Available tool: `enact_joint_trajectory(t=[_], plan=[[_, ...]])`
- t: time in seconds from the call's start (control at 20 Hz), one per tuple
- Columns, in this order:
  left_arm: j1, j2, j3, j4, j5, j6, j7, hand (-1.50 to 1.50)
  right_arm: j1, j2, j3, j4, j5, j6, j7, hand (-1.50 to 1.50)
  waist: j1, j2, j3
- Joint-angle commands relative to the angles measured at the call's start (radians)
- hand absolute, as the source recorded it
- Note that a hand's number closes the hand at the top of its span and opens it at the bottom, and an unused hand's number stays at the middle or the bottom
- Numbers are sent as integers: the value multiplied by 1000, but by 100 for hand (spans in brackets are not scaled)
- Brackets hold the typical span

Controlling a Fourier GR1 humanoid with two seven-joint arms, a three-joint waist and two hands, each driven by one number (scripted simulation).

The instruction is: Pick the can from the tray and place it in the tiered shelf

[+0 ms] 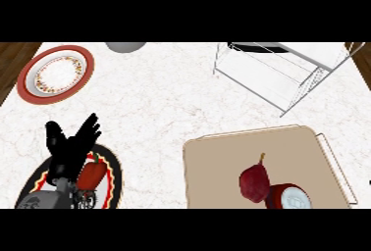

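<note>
Can (290, 198) stands end-up at the near edge of the tray (217, 166), touching a dark red pear (253, 182); left hand (67, 152), fingers spread, rests well left of tray; right hand unseen, probably nearer.

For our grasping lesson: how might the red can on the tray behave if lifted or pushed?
The can looks rigid, unlikely to flex. It seems upright, white top showing; tipped, its round side would probably roll. The dark red fruit beside it may get nudged.

Red can (290, 197), possibly tipped, on beige tray (217, 162).
</note>
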Motion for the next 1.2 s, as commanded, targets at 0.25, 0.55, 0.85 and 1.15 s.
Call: enact_joint_trajectory(t=[0.25,0.55,0.85,1.15], plan=[[-10,-35,-3,30,-15,20,2,0,-177,289,172,144,370,151,270,-150,-24,-1,0],[42,1,31,-6,10,-26,-9,0,-224,456,185,261,509,224,265,-150,-28,-5,2],[42,-9,55,8,8,-30,-7,0,-295,572,122,310,535,274,178,-150,-30,-6,3],[20,-18,64,28,-27,-35,-15,0,-313,653,64,452,565,217,56,-150,-33,-6,3]])
